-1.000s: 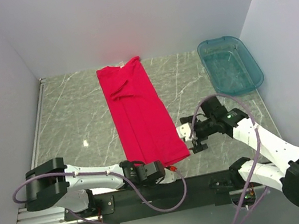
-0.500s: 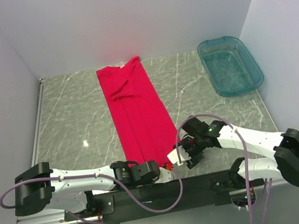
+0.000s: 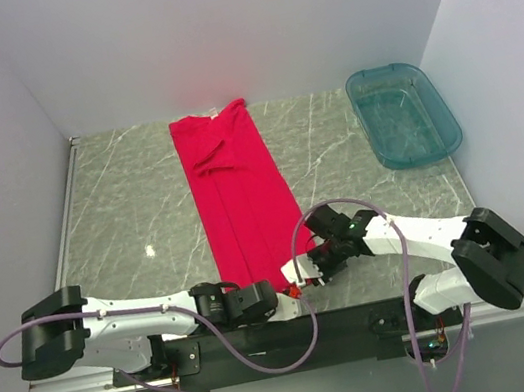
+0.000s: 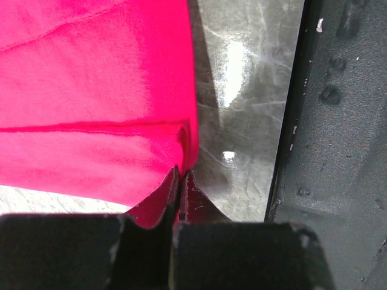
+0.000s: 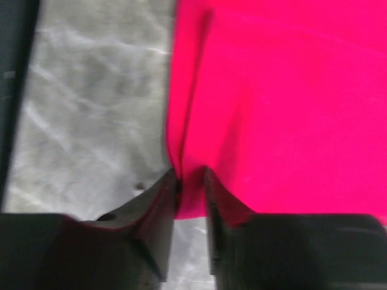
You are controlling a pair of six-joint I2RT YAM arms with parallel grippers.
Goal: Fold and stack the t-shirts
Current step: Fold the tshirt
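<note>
- t-shirt (image 3: 240, 195): long folded strip, centre of the counter (image 3: 122, 210); in the top view both arms hide its bottom corners.
- left gripper (image 4: 180, 176): jaws fully together, pinching the hem corner.
- right gripper (image 5: 190, 176): jaws narrow, hem fold between them; blurred, cannot tell if it is gripped.

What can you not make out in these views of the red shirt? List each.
Top view: the shirt's near corners, covered by the left hand and right hand.
Right wrist view: blur hides whether the right hand has the cloth pinched.
Left wrist view: most of the shirt, cut off by the edges.
</note>
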